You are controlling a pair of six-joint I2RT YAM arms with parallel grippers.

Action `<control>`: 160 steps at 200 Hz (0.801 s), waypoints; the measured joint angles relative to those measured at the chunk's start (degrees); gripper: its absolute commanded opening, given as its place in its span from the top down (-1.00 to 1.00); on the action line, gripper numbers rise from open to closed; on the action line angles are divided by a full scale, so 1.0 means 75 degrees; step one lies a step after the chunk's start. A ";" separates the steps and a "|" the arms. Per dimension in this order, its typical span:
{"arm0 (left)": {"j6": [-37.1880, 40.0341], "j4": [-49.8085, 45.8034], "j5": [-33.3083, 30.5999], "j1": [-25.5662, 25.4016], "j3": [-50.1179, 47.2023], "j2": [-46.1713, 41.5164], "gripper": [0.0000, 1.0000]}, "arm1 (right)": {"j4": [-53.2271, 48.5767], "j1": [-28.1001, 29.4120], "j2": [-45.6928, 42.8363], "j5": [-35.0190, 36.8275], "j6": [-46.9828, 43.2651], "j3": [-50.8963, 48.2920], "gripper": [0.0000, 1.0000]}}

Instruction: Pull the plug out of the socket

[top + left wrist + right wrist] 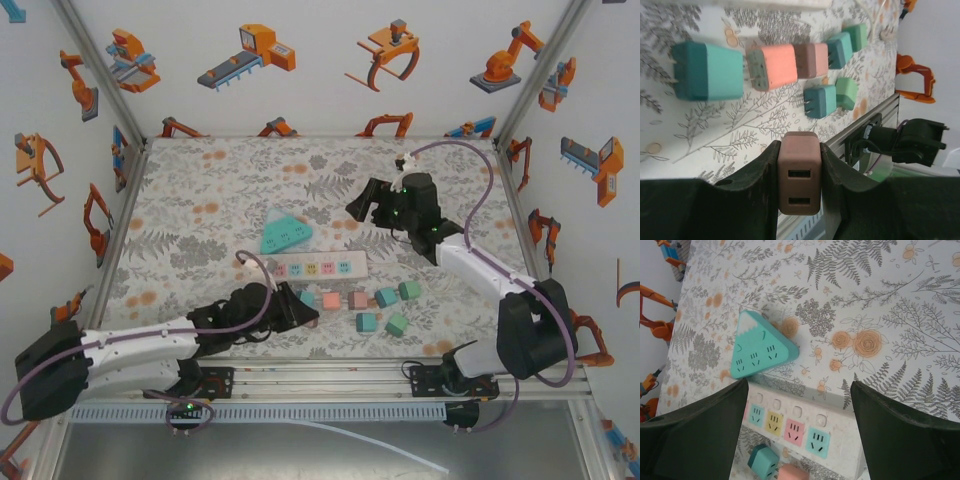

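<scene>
With left gripper (300,312) clamped on the brown plug (799,180), clear of the white power strip (318,267) and near the loose plugs (776,66), lower level, release gently beside them, leaving right gripper (799,385) spread apart above.

a teal triangular block (285,231) lies on the floral tablecloth (190,205).

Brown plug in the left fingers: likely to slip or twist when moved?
Probably rigid: the brown plug looks like a hard boxy block. Its flat sides sit flush against the left fingers, so twisting seems unlikely. The smooth shell might slide under a light grip.
</scene>
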 measured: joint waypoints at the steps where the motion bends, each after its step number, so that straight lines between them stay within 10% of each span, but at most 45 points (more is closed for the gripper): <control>1: -0.0023 0.0032 -0.0032 -0.0029 0.0000 0.0038 0.81 | 0.0000 -0.0003 0.0000 -0.0015 0.0000 0.0000 -0.50; 84: -0.1384 0.4197 -0.1766 -0.0901 0.0023 0.4217 0.57 | -0.0233 -0.0119 -0.0507 -0.0670 -0.0096 -0.0114 -0.50; 160: -0.1804 0.3672 -0.2221 -0.0979 0.0035 0.3672 -0.05 | -0.0332 -0.0149 -0.1218 -0.0510 -0.0172 -0.0676 -0.51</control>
